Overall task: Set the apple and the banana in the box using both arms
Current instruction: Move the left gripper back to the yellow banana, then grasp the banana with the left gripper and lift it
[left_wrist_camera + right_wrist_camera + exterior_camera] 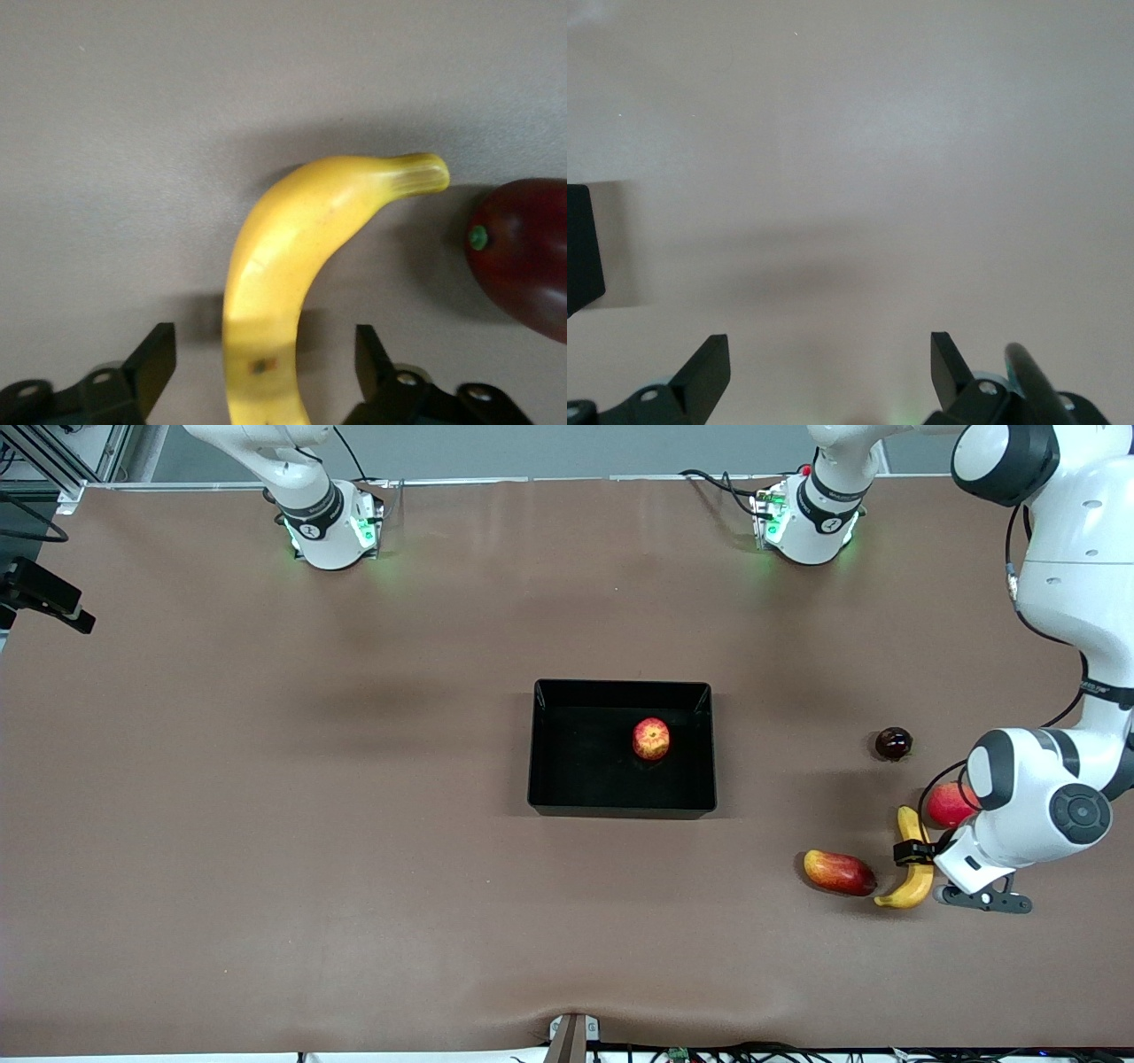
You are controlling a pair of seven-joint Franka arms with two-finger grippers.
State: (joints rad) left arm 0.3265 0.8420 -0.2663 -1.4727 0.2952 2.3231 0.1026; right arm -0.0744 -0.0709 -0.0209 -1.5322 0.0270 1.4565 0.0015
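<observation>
The apple (651, 739), red mottled with yellow, lies in the black box (576, 766) at mid-table. The yellow banana (912, 877) lies on the table toward the left arm's end, nearer the front camera than the box. My left gripper (915, 852) is low over the banana's middle. In the left wrist view my left gripper (264, 347) is open, one finger on each side of the banana (292, 230), with gaps to both. My right gripper (830, 354) is open and empty over bare table; it is at the left edge of the front view.
A red-yellow mango-like fruit (839, 872) lies beside the banana, also in the left wrist view (523, 257). A pinkish-red round fruit (948, 804) sits partly under the left arm. A dark plum-like fruit (893, 743) lies farther from the front camera. A corner of the box (580, 248) shows in the right wrist view.
</observation>
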